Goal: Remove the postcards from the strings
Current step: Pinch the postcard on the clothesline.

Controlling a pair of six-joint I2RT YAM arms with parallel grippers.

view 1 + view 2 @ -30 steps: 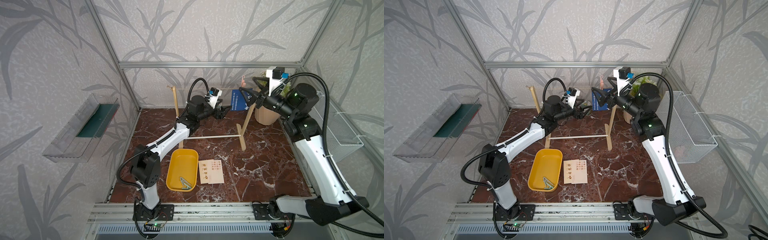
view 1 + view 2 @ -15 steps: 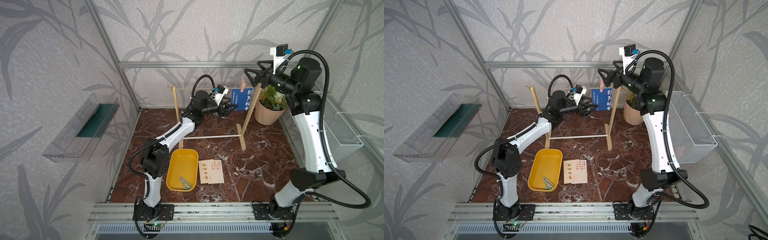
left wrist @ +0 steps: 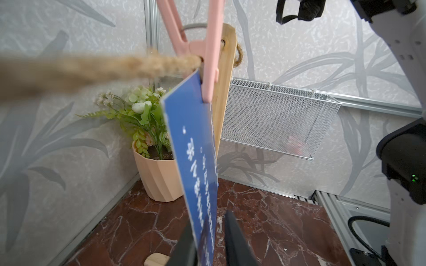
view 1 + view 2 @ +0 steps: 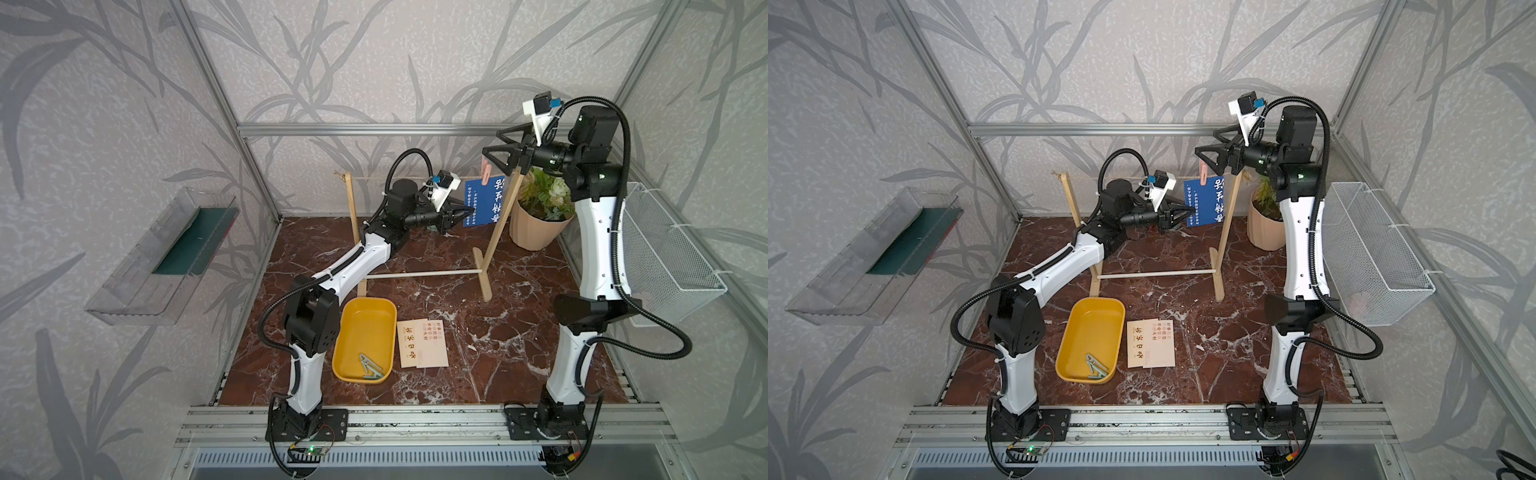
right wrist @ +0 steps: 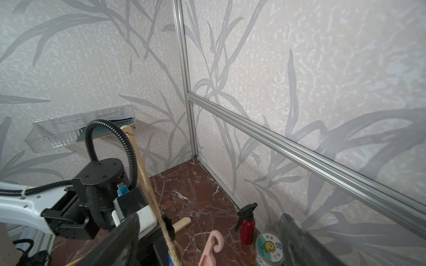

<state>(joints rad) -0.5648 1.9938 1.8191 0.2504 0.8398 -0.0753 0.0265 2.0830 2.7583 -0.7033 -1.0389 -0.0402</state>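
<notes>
Seen twice from high in front, angled down over everything; close-up from each wrist (both catching twine [image 3: 92, 69] and pink clothespin [image 3: 211, 69]).

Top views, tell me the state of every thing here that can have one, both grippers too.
Dark blue postcard: hanging, clipped to tan twine.
Pink plastic clothespin: clamped on that card.
Two cream postcards: off the twine, flat on marble floor.
Yellow plastic tray: holds pastel clothespins.
Left gripper: closing on the blue postcard's edge.
Right gripper: open, beside the pink clothespin.
</notes>
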